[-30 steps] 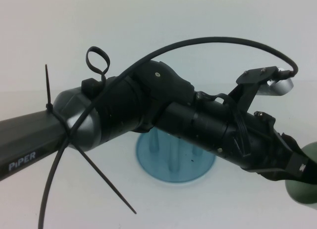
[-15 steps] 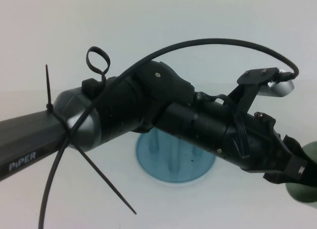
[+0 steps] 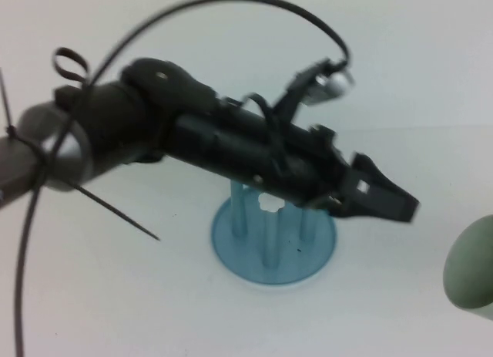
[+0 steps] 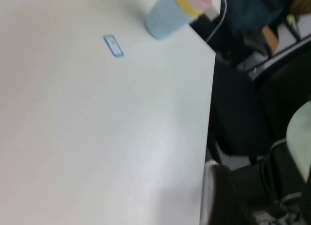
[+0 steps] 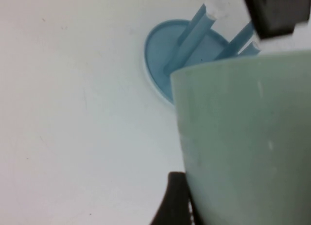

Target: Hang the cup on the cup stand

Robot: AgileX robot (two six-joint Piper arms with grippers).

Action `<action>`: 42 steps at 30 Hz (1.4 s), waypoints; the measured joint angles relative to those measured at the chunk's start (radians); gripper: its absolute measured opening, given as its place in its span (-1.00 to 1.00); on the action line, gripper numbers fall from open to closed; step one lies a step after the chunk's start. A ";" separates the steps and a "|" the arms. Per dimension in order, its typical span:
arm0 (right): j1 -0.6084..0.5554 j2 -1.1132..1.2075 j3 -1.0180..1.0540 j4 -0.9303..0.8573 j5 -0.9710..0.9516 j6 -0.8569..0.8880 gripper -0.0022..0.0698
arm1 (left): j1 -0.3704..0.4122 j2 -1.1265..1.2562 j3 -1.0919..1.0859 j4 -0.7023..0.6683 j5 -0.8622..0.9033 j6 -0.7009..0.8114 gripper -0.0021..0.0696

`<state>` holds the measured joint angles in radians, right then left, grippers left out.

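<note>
You are handling a light, smooth cup (image 5: 243, 137); right gripper (image 5: 204, 205) is gripping its wall, left gripper (image 3: 385, 199) state unclear.

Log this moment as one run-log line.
left gripper: open, empty, above cup stand | right gripper: holding cup beside the stand | cup not yet hung

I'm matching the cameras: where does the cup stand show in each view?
High view: the cup stand sits centre, lower half, partly behind the left claw.
Left wrist view: not in it.
Right wrist view: top right, behind the cup at the right claw.
Shared landmark: the cup, at the high view's right edge.
</note>
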<state>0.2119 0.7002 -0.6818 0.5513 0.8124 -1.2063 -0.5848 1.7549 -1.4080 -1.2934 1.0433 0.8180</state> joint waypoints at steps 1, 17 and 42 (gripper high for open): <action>0.000 0.000 0.000 0.000 0.000 0.000 0.76 | 0.021 -0.005 0.000 -0.016 0.018 0.015 -0.05; 0.000 0.140 0.000 0.037 -0.053 -0.034 0.75 | -0.062 -0.091 -0.002 -0.095 0.147 0.088 -0.02; 0.000 0.148 0.008 0.104 -0.079 -0.102 0.75 | -0.173 -0.028 -0.004 0.002 -0.024 0.032 -0.60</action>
<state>0.2119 0.8481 -0.6739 0.6551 0.7336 -1.3082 -0.7579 1.7271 -1.4117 -1.2915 1.0189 0.8496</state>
